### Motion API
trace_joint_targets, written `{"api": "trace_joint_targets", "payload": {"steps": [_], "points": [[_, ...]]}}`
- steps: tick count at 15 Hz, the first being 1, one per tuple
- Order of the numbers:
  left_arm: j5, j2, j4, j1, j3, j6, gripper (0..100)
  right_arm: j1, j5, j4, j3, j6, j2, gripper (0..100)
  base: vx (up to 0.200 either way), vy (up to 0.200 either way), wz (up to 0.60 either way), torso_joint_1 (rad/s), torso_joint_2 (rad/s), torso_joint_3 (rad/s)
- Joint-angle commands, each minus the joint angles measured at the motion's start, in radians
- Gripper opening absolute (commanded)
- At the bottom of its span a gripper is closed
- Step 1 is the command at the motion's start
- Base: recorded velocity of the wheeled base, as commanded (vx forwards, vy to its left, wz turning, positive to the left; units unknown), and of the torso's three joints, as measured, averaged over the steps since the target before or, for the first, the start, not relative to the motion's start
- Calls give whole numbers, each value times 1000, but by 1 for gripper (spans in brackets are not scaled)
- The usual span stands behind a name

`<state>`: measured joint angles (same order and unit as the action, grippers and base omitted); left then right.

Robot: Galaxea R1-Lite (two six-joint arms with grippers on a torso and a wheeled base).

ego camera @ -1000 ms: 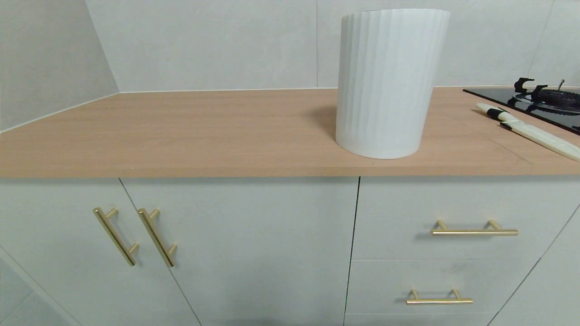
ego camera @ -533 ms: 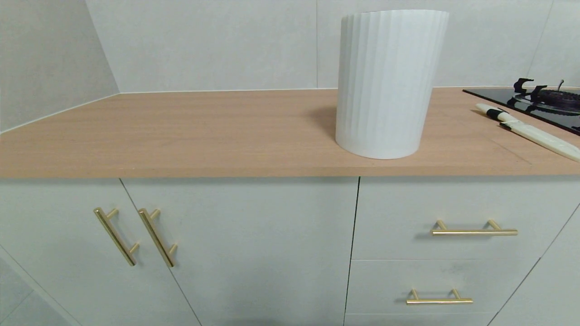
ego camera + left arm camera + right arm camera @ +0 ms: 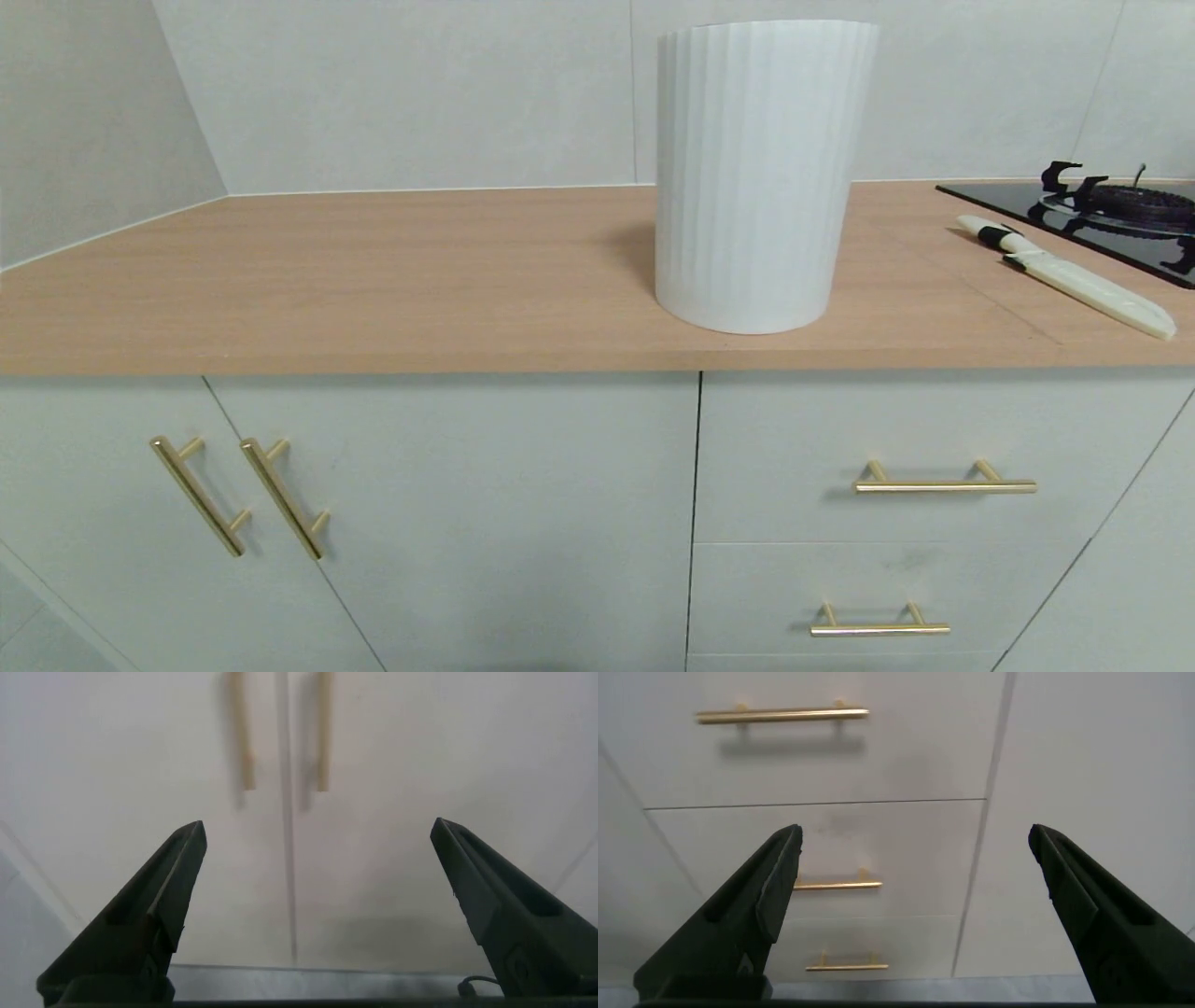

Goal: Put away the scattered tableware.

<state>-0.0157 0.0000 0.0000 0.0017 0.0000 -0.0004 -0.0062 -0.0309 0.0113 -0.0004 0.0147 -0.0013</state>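
A tall white ribbed holder (image 3: 754, 177) stands upright on the wooden counter (image 3: 373, 280), right of its middle. A cream knife with a black band (image 3: 1062, 274) lies flat on the counter at the far right, beside the hob. My left gripper (image 3: 318, 905) is open, facing the cupboard doors with two gold handles (image 3: 280, 733). My right gripper (image 3: 915, 905) is open too, facing the drawer fronts and their gold handles (image 3: 783, 714). Both hold nothing.
A black hob with a burner (image 3: 1120, 210) sits at the counter's far right corner. Tiled walls close the back and left. Below the counter are cupboard doors (image 3: 448, 523) on the left and drawers (image 3: 934, 457) on the right.
The whole head view has shifted, so the camera moved; holder and knife sit further left in the picture. Nothing on the counter has moved.
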Motion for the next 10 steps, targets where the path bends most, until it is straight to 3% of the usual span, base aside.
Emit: {"api": "trace_joint_targets", "payload": {"steps": [1, 10], "points": [[-1, 2, 0, -2, 0, -1, 100, 0, 0, -1, 0, -1, 1, 100, 0, 0, 0, 0, 0, 0], [-1, 0, 0, 0, 0, -1, 100, 0, 0, -1, -1, 1, 1, 100, 0, 0, 0, 0, 0, 0]]}}
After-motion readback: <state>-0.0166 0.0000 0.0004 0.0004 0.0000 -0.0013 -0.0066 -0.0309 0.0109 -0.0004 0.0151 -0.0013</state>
